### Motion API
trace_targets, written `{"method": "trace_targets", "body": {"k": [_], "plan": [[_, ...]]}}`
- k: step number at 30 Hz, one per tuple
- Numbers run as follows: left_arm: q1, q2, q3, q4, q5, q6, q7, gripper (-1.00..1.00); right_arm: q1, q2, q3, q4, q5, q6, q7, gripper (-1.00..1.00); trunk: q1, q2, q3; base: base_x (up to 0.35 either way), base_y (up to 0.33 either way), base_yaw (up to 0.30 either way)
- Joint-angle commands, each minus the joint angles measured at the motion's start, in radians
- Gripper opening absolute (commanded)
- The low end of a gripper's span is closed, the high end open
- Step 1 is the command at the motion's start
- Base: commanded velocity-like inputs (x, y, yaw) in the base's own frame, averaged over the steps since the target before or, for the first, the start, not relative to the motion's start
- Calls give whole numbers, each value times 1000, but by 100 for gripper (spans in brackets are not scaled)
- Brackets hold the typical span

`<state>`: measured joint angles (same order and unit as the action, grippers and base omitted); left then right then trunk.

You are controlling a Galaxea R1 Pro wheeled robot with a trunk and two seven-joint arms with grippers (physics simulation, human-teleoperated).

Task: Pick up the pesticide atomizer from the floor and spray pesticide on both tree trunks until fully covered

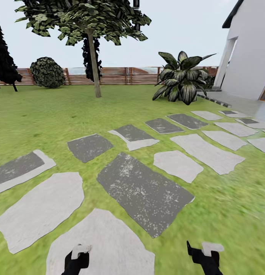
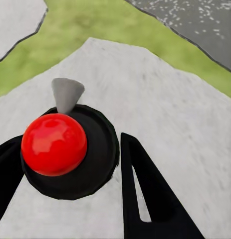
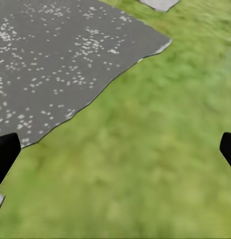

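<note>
The pesticide atomizer (image 2: 70, 159), a black bottle with a red cap (image 2: 54, 143) and a grey nozzle, sits between the black fingers of my left gripper (image 2: 68, 142), which is shut on it above a pale paving slab (image 2: 160, 99). In the head view the left gripper (image 1: 77, 261) is low at the bottom edge. My right gripper (image 1: 203, 259) is open, its fingertips wide apart over grass (image 3: 145, 164) with nothing between them. One tree (image 1: 86, 19) stands far ahead on the lawn, its trunk (image 1: 95, 65) in front of the fence.
Pale and dark stepping slabs (image 1: 143, 191) cross the lawn ahead. A broad-leaf plant (image 1: 182, 78) stands at the right near the white house (image 1: 250, 57). A round bush (image 1: 47, 71) and a dark tree (image 1: 2, 57) are by the wooden fence (image 1: 121, 76).
</note>
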<state>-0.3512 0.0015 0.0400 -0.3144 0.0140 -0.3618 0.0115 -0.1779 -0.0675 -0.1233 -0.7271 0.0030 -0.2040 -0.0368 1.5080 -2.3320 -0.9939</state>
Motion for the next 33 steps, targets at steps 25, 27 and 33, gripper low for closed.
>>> {"method": "trace_targets", "body": {"k": [25, 27, 33], "plan": [[0, 0, 0, 0, 0, 0, 1, -100, 0, 0, 5, 21, 1, 0, 1, 100, 0, 0, 0, 296, 160, 80], [0, 0, 0, 0, 0, 0, 1, -100, 0, 0, 5, 21, 1, 0, 1, 100, 0, 0, 0, 292, 175, 272], [0, -1, 0, 0, 0, 0, 1, -100, 0, 0, 5, 21, 1, 0, 1, 100, 0, 0, 0, 323, 55, 273]]}}
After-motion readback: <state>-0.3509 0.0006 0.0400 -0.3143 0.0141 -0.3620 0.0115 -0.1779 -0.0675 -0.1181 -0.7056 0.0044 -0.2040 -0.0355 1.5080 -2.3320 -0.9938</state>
